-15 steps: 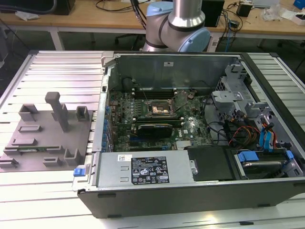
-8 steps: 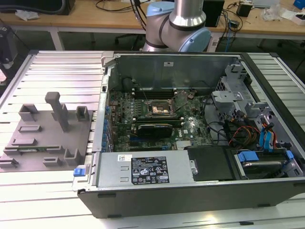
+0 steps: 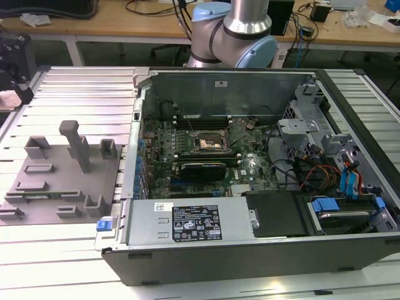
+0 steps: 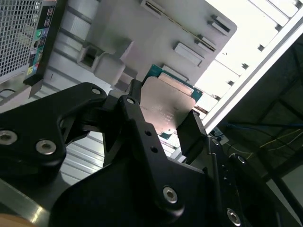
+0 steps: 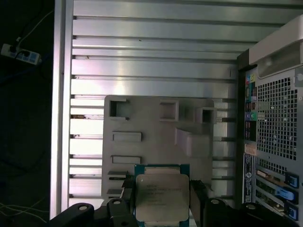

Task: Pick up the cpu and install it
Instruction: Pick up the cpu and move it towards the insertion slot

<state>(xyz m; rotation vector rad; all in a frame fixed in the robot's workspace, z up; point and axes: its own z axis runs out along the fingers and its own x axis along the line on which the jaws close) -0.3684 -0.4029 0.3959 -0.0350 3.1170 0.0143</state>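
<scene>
- Slotted bench (image 5: 151, 47) carries a grey plate (image 5: 151, 127) beside the case (image 5: 274, 118).
- Your gripper (image 5: 161, 202) clamps the cpu (image 5: 161, 191) over the plate's edge.
- Likely pick-up; installing needs level alignment.

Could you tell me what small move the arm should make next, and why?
Probably carry the cpu toward the case: the gripper is shut on it above the grey fixture, and the socket looks empty.
</scene>
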